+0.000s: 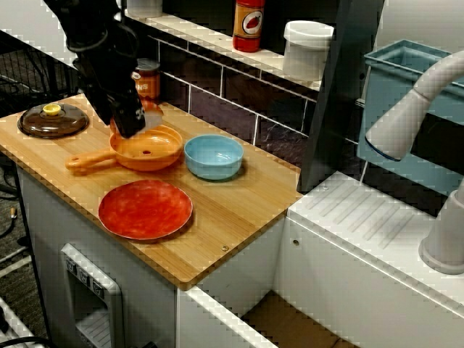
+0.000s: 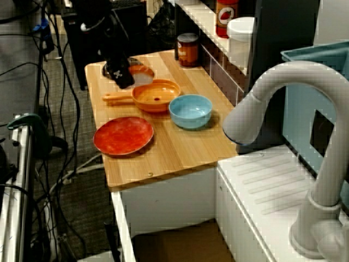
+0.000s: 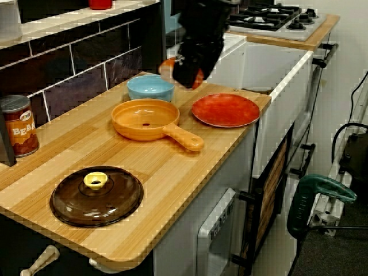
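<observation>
one black gripper (image 1: 132,125), on a black arm, hanging low over a wooden counter (image 1: 239,217). in the view facing the tiled wall its tip overlaps the back rim of the pan, on the side toward the can. its own body hides the fingers in all three views, so i cannot tell whether they are spread or pressed together.

one small orange-red item (image 1: 154,116), just beside the gripper's tip and partly hidden behind it. in the view from the lid end it peeks out on both sides of the gripper. it looks raised off the counter. i cannot tell whether it is pinched, nor what it is.

one orange pan (image 1: 156,151), upright, handle pointing toward the front edge and slanted to the lid's end. it is the nearest thing beneath the gripper.

one blue bowl (image 1: 213,156), upright, just beside the pan on the sink side.

one red plate (image 1: 145,210), flat, near the front edge, close to pan and bowl, touching neither.

one brown lid (image 1: 52,120) with yellow knob, flat at the counter's far end, well apart from the pan.

one can (image 3: 18,126), labelled beans, upright against the tiled wall.

one red bottle (image 1: 249,25) and two white tubs (image 1: 307,49), on the ledge above the tiles.

one grey tap (image 2: 283,87) over a white drainer (image 1: 377,217) beside the counter.
</observation>
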Motion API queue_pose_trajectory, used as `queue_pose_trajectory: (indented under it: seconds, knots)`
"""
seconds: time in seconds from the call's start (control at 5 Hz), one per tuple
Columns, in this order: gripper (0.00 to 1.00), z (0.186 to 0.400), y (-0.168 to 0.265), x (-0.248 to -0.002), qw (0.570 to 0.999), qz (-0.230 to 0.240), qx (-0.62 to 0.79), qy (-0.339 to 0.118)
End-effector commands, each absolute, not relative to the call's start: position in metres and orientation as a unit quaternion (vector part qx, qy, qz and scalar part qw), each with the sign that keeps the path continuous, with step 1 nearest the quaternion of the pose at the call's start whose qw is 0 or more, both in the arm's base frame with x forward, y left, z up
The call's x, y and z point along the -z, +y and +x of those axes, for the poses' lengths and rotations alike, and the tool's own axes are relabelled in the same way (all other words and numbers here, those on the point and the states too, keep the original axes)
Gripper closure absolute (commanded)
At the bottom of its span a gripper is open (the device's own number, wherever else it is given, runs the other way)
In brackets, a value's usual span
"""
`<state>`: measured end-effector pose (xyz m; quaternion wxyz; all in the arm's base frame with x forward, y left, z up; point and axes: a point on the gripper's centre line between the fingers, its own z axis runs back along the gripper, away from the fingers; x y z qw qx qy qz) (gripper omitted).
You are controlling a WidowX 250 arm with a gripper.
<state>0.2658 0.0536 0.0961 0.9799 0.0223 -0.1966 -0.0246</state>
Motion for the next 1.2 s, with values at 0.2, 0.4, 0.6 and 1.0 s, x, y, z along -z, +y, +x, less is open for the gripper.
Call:
queue_pose_trajectory:
  seconds: [0.2, 0.4, 0.6, 1.0]
  knots:
    - [1.0, 0.245, 0.009, -0.096, 0.966, 0.06, 0.081, -0.237]
    - [1.0, 0.248, 0.007, -0.088, 0.968, 0.058, 0.09, -0.226]
    - [1.0, 0.249, 0.005, -0.078, 0.969, 0.067, 0.092, -0.22]
    - [1.0, 0.245, -0.006, -0.056, 0.968, 0.084, 0.113, -0.206]
